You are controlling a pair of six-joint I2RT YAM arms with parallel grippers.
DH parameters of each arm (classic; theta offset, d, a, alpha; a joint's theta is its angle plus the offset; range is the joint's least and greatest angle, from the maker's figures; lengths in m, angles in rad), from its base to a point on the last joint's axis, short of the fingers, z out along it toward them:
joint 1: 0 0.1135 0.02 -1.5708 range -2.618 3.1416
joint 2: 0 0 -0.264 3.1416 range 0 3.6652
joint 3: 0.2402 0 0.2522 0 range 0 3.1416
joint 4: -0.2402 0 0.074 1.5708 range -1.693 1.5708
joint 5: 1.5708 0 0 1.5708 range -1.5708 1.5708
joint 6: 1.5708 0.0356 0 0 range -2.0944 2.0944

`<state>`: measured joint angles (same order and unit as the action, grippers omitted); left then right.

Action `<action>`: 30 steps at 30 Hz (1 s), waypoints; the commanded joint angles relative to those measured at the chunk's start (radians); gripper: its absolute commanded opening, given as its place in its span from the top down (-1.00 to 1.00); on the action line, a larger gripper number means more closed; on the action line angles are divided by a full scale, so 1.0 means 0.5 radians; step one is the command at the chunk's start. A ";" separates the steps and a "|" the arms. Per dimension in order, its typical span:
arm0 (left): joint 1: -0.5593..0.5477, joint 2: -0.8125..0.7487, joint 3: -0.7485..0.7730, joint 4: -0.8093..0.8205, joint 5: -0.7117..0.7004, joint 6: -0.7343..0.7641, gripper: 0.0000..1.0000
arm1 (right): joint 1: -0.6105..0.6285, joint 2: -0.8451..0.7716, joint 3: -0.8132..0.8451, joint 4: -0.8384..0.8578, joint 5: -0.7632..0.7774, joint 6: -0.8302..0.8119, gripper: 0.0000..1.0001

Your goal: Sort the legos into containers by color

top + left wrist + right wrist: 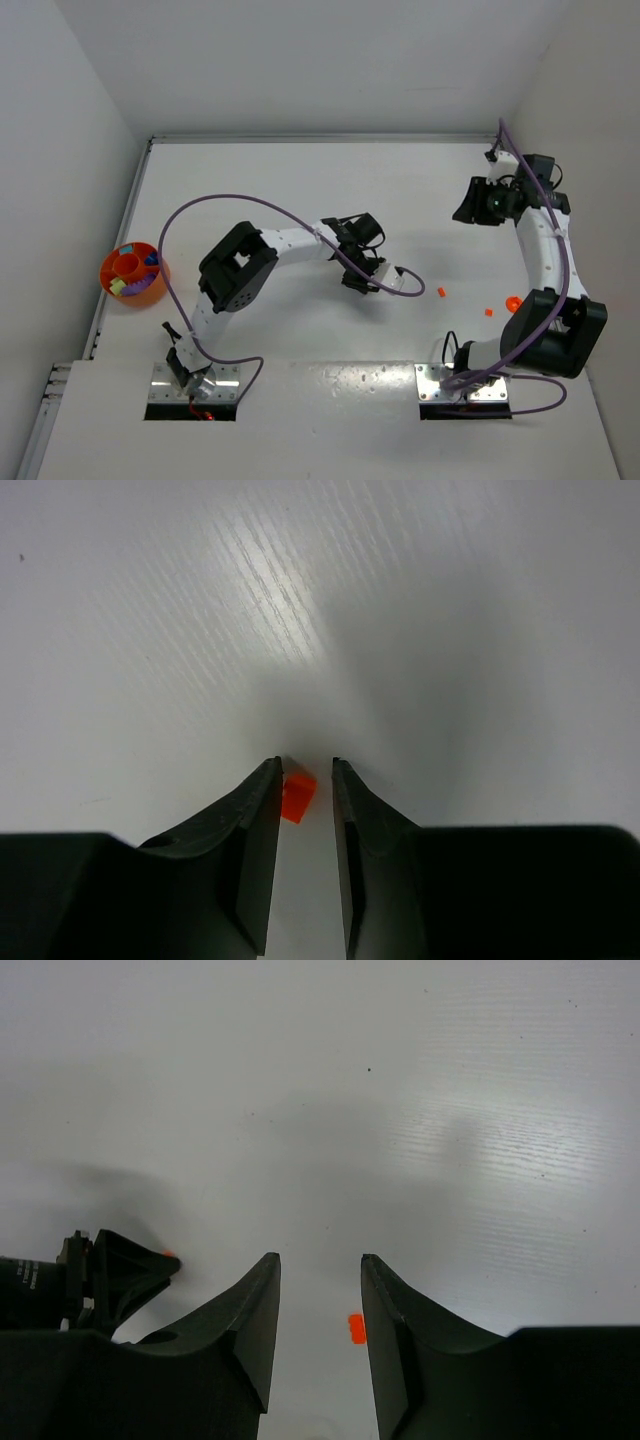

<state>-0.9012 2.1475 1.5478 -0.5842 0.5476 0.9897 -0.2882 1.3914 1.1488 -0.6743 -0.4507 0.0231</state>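
Observation:
A tiny orange lego (297, 795) lies on the white table between my left gripper's (307, 762) fingertips. It touches the left finger, and a gap separates it from the right one, so the jaws stand open around it. From above, that lego (441, 292) sits at the tip of the left gripper (366, 289), mid-table. My right gripper (468, 205) hangs open and empty at the far right; another orange lego (355, 1328) shows on the table below its fingers (320, 1258). The orange container (135, 272) stands at the far left with purple, green and teal bricks inside.
Two more orange pieces (489, 311) (513, 301) lie near the right arm's base. The left gripper's tip (120, 1270) shows at the left edge of the right wrist view. White walls close the table at the back and on both sides.

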 commanded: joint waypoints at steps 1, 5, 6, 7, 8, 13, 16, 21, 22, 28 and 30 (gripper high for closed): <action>-0.026 0.071 0.046 -0.065 0.015 0.024 0.36 | -0.016 0.000 0.031 0.045 -0.047 0.012 0.22; -0.026 0.071 0.028 -0.065 0.015 0.005 0.39 | -0.016 0.000 0.031 0.045 -0.065 0.030 0.28; -0.026 0.071 0.028 -0.065 0.015 0.005 0.45 | -0.016 0.000 0.031 0.045 -0.065 0.031 0.28; -0.026 0.071 0.028 -0.083 0.015 0.005 0.48 | -0.016 0.000 0.031 0.045 -0.065 0.031 0.28; -0.008 0.071 0.006 -0.083 0.015 0.005 0.53 | -0.016 0.000 0.031 0.045 -0.065 0.031 0.28; 0.041 0.013 0.006 -0.083 0.034 -0.034 0.71 | -0.016 0.018 0.031 0.045 -0.102 0.031 0.28; 0.060 -0.092 0.006 -0.083 0.034 -0.108 0.73 | -0.016 0.061 0.031 0.045 -0.151 0.031 0.28; 0.078 -0.184 -0.012 -0.046 0.031 -0.234 0.40 | -0.016 0.104 0.068 0.063 -0.224 0.049 0.28; 0.078 -0.208 -0.012 -0.022 0.031 -0.288 0.02 | -0.016 0.104 0.068 0.063 -0.225 0.049 0.28; 0.097 -0.248 -0.055 0.015 0.009 -0.307 -0.23 | -0.016 0.141 0.089 0.081 -0.225 0.049 0.28; 0.097 -0.248 -0.055 0.015 -0.009 -0.307 -0.23 | -0.016 0.141 0.089 0.081 -0.225 0.049 0.28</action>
<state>-0.8619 2.0678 1.5318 -0.5865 0.5480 0.8513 -0.2924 1.4582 1.1492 -0.6727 -0.5354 0.0425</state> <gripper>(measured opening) 0.613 0.362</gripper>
